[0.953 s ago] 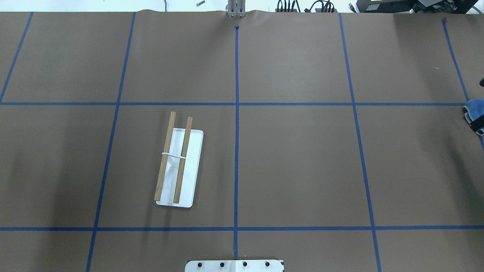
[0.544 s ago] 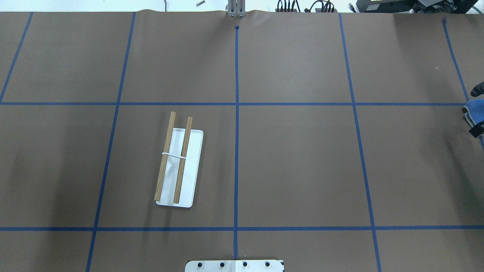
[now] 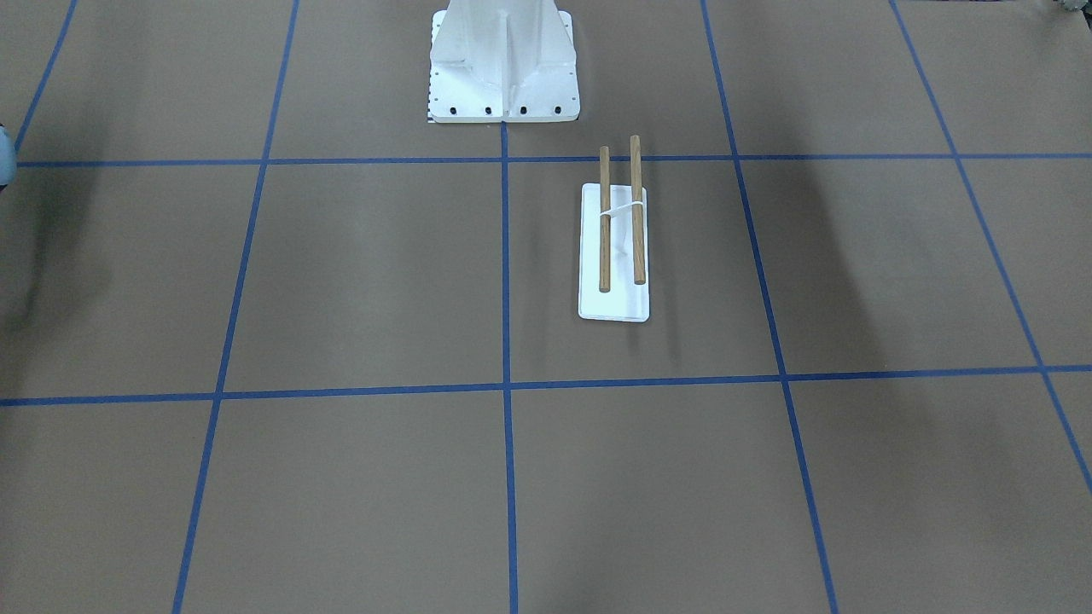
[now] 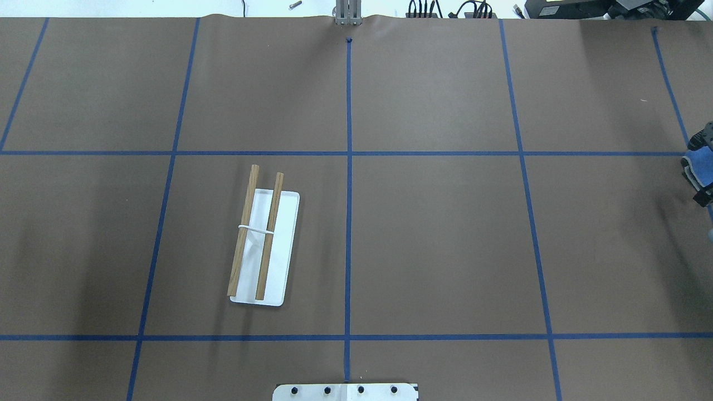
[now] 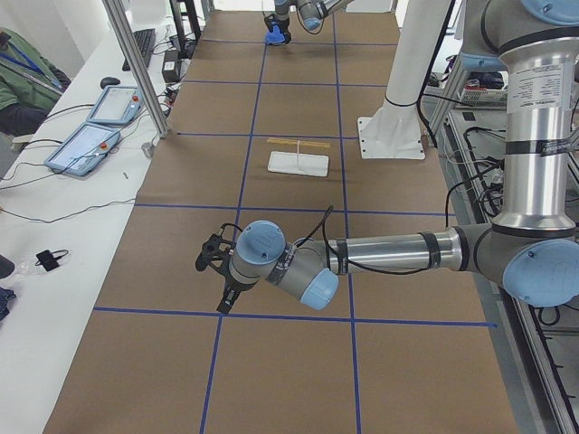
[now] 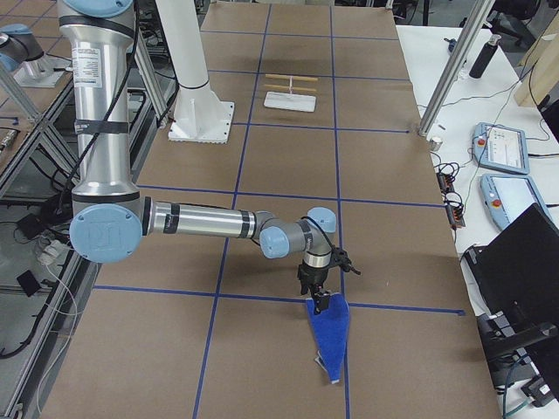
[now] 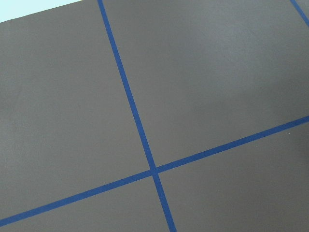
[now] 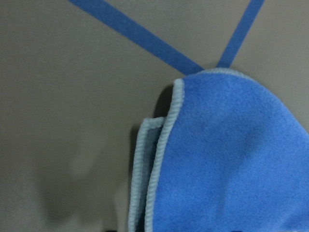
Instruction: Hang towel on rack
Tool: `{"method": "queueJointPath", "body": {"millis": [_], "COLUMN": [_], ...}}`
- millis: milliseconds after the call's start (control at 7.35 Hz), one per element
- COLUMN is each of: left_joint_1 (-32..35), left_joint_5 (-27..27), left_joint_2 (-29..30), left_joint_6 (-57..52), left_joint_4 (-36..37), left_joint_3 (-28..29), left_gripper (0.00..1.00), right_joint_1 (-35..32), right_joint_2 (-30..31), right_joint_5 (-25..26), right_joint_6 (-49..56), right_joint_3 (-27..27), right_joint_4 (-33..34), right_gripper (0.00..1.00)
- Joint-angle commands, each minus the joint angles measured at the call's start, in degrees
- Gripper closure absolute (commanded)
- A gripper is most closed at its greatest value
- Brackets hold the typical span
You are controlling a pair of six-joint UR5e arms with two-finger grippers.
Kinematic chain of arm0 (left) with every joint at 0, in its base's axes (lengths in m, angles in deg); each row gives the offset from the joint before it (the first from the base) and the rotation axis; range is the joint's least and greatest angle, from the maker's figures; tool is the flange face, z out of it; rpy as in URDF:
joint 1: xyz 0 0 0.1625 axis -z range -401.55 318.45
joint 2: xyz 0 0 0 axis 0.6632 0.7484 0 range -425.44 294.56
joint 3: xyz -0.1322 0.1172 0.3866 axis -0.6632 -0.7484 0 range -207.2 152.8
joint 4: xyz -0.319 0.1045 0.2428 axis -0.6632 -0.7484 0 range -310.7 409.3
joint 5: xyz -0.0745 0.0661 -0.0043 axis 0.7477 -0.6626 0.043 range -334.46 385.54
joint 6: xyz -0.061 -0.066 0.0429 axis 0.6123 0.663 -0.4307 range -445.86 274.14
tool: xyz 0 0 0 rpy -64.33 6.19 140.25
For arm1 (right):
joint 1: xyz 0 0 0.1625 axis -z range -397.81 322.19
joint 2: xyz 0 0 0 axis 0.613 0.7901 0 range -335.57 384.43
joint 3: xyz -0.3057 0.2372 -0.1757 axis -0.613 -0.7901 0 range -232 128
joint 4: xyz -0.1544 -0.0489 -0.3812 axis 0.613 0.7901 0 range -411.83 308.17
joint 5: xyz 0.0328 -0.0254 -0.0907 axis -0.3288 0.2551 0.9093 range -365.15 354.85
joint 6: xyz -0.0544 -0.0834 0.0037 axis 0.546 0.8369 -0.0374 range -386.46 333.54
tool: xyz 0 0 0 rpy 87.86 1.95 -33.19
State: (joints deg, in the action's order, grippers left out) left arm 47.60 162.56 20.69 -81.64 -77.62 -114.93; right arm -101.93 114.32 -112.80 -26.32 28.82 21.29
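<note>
towel [image 4: 703, 169] far right — rack [image 4: 269, 236] well apart

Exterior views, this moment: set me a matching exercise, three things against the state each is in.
Things:
1. towel
2. rack
3. left gripper

States:
A. both dowels bare
B. over brown paper and blue tape lines, nothing else beneath it
C. lying on the table, not yet pinched by the right gripper

Pairs: 1-C, 2-A, 3-B
</note>
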Motion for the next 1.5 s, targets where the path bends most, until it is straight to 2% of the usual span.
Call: {"method": "queueJointPath", "body": {"millis": [0,272,953,1089,1361], "left_joint_1": [-0.29,-0.55,-0.81,-0.82,-0.82], "left_joint_5": [0.00,0.00,0.00,0.00,0.00], "left_joint_2": [0.00,0.00,0.00,0.00,0.00], "left_joint_6": [0.00,0.00,0.00,0.00,0.09], "left_joint_4": [0.00,0.00,0.00,0.00,0.00], "left_joint_3": [0.02,0.02,-0.07,-0.07,-0.16], "left_gripper": [0.02,0.02,0.02,0.02,0.02], "right_joint_1": [0.32,0.32,-1.43,-3.27,-8.71], "right_joint_2": [-0.07,-0.25,-0.34,-0.60,-0.60], "right_joint_5": [0.15,0.06,-0.90,-1.86,-7.13], "right_joint_6": [0.04,0.12,0.47,0.65,0.65], "right_joint_3": [-0.14,-0.14,0.82,2.74,6.17], "right_joint_4": [0.09,0.09,0.09,1.04,1.67], "right_gripper": [0.40,1.00,1.00,1.00,1.00]}}
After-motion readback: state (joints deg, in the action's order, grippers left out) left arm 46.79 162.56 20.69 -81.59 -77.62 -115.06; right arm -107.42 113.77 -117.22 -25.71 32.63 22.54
